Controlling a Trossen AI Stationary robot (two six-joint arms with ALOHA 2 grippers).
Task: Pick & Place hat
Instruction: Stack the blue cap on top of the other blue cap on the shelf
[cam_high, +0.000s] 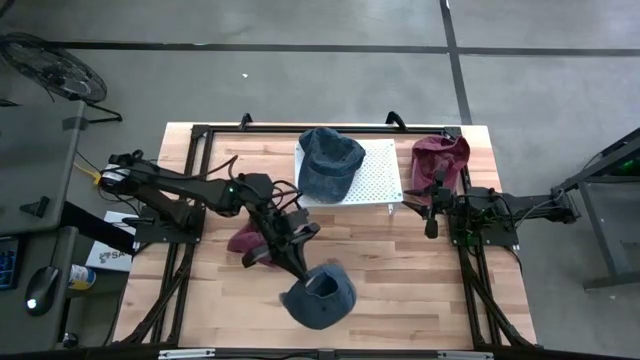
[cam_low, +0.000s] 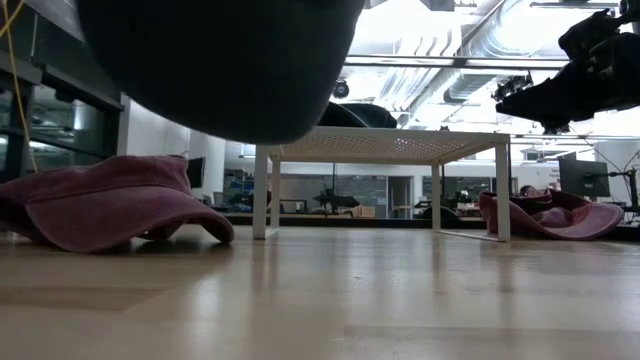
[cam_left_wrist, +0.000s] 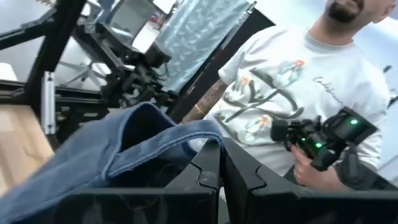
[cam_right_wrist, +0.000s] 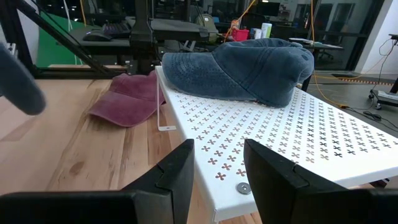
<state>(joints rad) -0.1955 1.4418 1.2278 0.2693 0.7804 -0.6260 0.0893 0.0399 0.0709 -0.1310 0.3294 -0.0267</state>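
The left gripper (cam_high: 296, 268) was out over the near middle of the wooden table (cam_high: 400, 270), and it had a blue denim cap (cam_high: 320, 296) in its grasp — jaws pinched right together on the fabric, and the left wrist view showed the denim (cam_left_wrist: 124, 149) bunched up against the dark fingers (cam_left_wrist: 208, 165). From table height that cap (cam_low: 220, 60) hung clear of the boards, a dark mass filling the upper part of the low view. Just beside the left arm, a maroon cap (cam_high: 243, 240) lay flat on the wood, brim toward the low camera (cam_low: 110, 205).

At the back, a white perforated stand (cam_high: 378, 170) carried a second blue denim cap (cam_high: 330, 160), sitting squarely on top of it; the right wrist view looked straight across the patterned sheet (cam_right_wrist: 280, 143) at it (cam_right_wrist: 242, 68). Another maroon cap (cam_high: 440, 155) rested at the far right corner, just beside the stand.

The right gripper (cam_high: 432, 225) waited at the stand's right side, jaws parted and holding nothing, fingers (cam_right_wrist: 177, 171) apart over the stand's edge. Beyond the table, a person in a white printed T-shirt (cam_left_wrist: 292, 81) stood holding a dark device (cam_left_wrist: 323, 140).
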